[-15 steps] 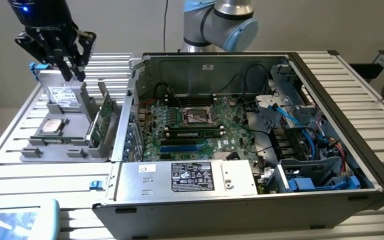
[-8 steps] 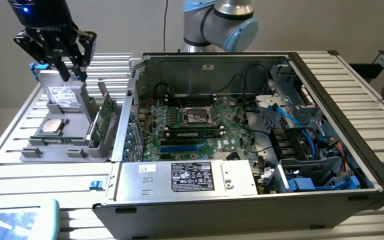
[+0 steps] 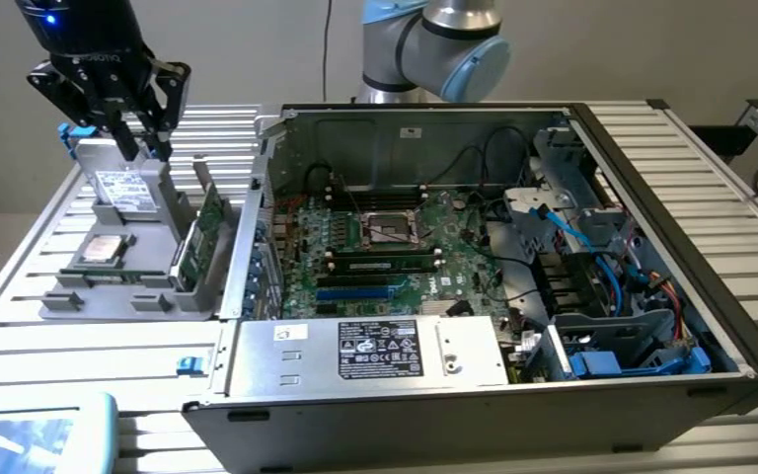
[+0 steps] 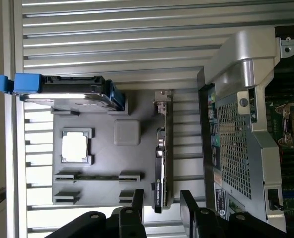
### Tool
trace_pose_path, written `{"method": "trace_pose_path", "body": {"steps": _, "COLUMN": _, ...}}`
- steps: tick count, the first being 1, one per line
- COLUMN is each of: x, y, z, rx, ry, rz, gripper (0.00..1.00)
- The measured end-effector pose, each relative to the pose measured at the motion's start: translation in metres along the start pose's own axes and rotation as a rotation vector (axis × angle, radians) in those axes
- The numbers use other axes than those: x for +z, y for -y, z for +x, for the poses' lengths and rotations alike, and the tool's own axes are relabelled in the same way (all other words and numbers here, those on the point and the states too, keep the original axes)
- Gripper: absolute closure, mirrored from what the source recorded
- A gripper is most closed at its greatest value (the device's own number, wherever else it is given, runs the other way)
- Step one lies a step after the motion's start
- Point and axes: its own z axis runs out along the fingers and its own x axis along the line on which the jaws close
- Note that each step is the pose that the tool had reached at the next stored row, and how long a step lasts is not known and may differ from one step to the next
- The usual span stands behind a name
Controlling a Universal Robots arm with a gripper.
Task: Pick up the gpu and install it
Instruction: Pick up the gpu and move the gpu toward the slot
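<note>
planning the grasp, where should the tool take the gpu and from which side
Probably the top long edge of the gpu, from straight above, a finger on each flat face. It stands on edge in the grey holder, so that thin upper edge is free for the open tool.

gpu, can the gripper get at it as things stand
Probably yes: the gpu stands on edge in its holder with its upper edge bare, and the open gripper sits above it, a finger to each side.
</note>
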Motion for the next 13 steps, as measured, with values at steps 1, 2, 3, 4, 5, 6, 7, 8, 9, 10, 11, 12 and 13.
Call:
{"method": "trace_pose_path", "body": {"steps": 1, "x": 0.0, "y": 0.0, "z": 0.0, "rx": 0.0, "ry": 0.0, "rz": 0.0, "gripper": 0.58}}
{"method": "trace_pose_path", "body": {"steps": 2, "x": 0.0, "y": 0.0, "z": 0.0, "rx": 0.0, "ry": 0.0, "rz": 0.0, "gripper": 0.58}}
{"method": "trace_pose_path", "body": {"steps": 3, "x": 0.0, "y": 0.0, "z": 0.0, "rx": 0.0, "ry": 0.0, "rz": 0.0, "gripper": 0.58}}
{"method": "trace_pose_path", "body": {"steps": 4, "x": 0.0001, "y": 0.0, "z": 0.0, "rx": 0.0, "ry": 0.0, "rz": 0.0, "gripper": 0.58}}
{"method": "trace_pose_path", "body": {"steps": 5, "x": 0.0003, "y": 0.0002, "z": 0.0004, "rx": 0.0, "ry": 0.0001, "rz": -0.0001, "gripper": 0.58}}
{"method": "trace_pose_path", "body": {"steps": 6, "x": 0.0008, "y": 0.0002, "z": 0.0013, "rx": 0.0, "ry": 0.0002, "rz": -0.0001, "gripper": 0.58}}
{"method": "trace_pose_path", "body": {"steps": 7, "x": 0.0012, "y": 0.0002, "z": 0.0022, "rx": 0.0, "ry": 0.0, "rz": 0.0, "gripper": 0.58}}
{"method": "trace_pose_path", "body": {"steps": 8, "x": 0.0019, "y": 0.0003, "z": 0.0028, "rx": 0.0, "ry": 0.0, "rz": 0.0001, "gripper": 0.58}}
{"method": "trace_pose_path", "body": {"steps": 9, "x": 0.0025, "y": 0.0004, "z": 0.0035, "rx": 0.0, "ry": 0.0, "rz": 0.0001, "gripper": 0.58}}
{"method": "trace_pose_path", "body": {"steps": 10, "x": 0.0033, "y": 0.0005, "z": 0.0041, "rx": 0.0, "ry": 0.0, "rz": 0.0001, "gripper": 0.58}}
{"method": "trace_pose_path", "body": {"steps": 11, "x": 0.004, "y": 0.0006, "z": 0.0042, "rx": 0.0, "ry": 0.0001, "rz": -0.0001, "gripper": 0.58}}
{"method": "trace_pose_path", "body": {"steps": 12, "x": 0.005, "y": 0.0006, "z": 0.0043, "rx": 0.0, "ry": 0.0001, "rz": -0.0001, "gripper": 0.58}}
{"method": "trace_pose_path", "body": {"steps": 13, "x": 0.0066, "y": 0.0007, "z": 0.0043, "rx": 0.0, "ry": 0.0, "rz": 0.0, "gripper": 0.58}}
